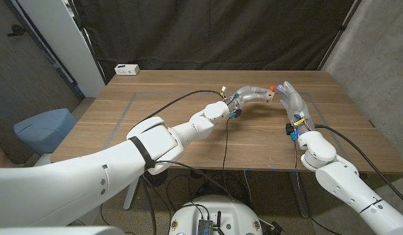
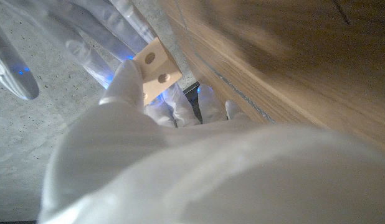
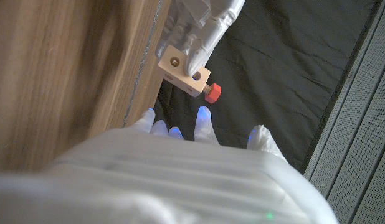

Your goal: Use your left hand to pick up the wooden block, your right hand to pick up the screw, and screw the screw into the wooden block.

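Above the far middle of the wooden table [image 1: 188, 140], the left hand [image 1: 248, 95] grips the wooden block [image 1: 270, 96], holding it off the surface between its fingertips. The block is pale, with round holes in its faces, and the left wrist view shows two of those holes on the side turned to that camera [image 2: 156, 68]. The screw [image 1: 272, 87], with a red head, sits in one end of the block; the right wrist view shows it sticking out of the block's end face [image 3: 212, 92], its shank partly in the wood. The right hand [image 1: 294, 103] stands just beside the block, on the side away from the left hand, fingers spread and reaching up toward it, holding nothing; I cannot tell whether any fingertip touches the screw. A white box [image 1: 126, 69] lies at the table's far left corner, well apart from the block. Dark cables [image 1: 188, 98] run along both arms over the table.
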Robot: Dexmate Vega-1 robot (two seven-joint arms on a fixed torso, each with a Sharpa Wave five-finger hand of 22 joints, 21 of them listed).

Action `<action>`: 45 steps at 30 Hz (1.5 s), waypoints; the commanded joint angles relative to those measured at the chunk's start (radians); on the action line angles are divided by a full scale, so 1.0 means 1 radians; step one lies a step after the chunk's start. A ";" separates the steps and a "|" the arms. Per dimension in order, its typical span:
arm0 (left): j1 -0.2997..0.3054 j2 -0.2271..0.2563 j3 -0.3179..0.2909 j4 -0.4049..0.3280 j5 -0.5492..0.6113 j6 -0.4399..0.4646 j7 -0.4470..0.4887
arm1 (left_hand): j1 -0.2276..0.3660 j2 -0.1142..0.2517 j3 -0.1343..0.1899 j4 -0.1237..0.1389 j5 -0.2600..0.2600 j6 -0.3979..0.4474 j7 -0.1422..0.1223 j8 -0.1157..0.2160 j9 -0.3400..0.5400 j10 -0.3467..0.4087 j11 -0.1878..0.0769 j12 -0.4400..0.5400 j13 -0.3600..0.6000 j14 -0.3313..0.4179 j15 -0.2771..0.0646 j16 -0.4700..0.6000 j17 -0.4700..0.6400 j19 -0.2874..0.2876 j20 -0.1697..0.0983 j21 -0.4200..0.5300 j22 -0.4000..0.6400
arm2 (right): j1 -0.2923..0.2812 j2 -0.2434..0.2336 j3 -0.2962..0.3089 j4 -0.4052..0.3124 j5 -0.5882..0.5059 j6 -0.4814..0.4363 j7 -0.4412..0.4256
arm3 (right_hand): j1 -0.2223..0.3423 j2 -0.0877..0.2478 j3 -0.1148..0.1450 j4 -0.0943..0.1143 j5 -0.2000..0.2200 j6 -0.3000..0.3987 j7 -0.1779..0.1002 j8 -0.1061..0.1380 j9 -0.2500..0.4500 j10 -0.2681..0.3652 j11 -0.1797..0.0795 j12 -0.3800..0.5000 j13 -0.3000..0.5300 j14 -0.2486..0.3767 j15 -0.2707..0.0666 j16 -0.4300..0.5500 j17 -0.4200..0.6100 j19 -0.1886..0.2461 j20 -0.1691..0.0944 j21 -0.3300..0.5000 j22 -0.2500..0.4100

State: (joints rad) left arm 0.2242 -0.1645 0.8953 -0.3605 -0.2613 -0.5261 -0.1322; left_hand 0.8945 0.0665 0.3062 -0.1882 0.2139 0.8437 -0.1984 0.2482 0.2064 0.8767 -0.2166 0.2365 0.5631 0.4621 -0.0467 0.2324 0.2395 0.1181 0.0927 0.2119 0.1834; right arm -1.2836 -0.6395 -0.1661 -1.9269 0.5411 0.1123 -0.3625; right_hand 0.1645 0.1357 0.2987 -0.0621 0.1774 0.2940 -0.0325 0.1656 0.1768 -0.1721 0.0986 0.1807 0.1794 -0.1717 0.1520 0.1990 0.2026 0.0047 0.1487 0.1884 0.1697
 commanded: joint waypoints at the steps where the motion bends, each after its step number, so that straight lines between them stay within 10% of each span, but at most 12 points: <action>1: -0.003 0.000 0.002 0.000 -0.001 0.015 -0.002 | -0.009 0.037 0.037 0.037 0.004 0.067 0.025 0.020 0.004 0.013 0.002 0.010 0.003 0.004 -0.094 0.002 0.002 0.002 -0.005 -0.001 0.003 | 0.037 -0.018 -0.016 0.030 0.021 -0.004 0.041 | -0.015 -0.005 -0.001 0.009 0.003 -0.012 0.002 -0.001 0.001 -0.078 0.004 -0.005 0.001 -0.120 0.008 -0.004 0.006 -0.015 0.005 -0.003 0.002; 45: -0.009 -0.008 0.012 0.000 -0.001 0.037 0.001 | -0.010 0.037 0.038 0.037 0.005 0.067 0.025 0.020 0.004 0.013 0.002 0.010 0.004 0.005 -0.094 0.001 0.001 0.001 -0.004 -0.001 0.003 | 0.034 -0.032 -0.021 0.034 0.034 0.013 0.042 | -0.028 -0.009 0.004 0.014 0.008 0.048 0.013 0.029 0.001 -0.075 0.001 0.009 0.001 -0.119 0.009 0.001 0.004 -0.020 0.004 0.002 0.002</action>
State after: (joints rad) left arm 0.2166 -0.1708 0.9052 -0.3601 -0.2614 -0.4933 -0.1297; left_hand 0.8945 0.0665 0.3062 -0.1882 0.2149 0.8437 -0.1984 0.2482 0.2068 0.8826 -0.2138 0.2365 0.5630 0.4621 -0.0467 0.2324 0.2376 0.1181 0.0927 0.2119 0.1834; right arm -1.2380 -0.6688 -0.1948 -1.8812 0.5731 0.1274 -0.3091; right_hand 0.1450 0.1265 0.2955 -0.0509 0.1815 0.3289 -0.0198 0.1889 0.1768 -0.1717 0.0984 0.1851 0.1792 -0.1718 0.1518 0.1990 0.2045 -0.0109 0.1537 0.1845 0.1697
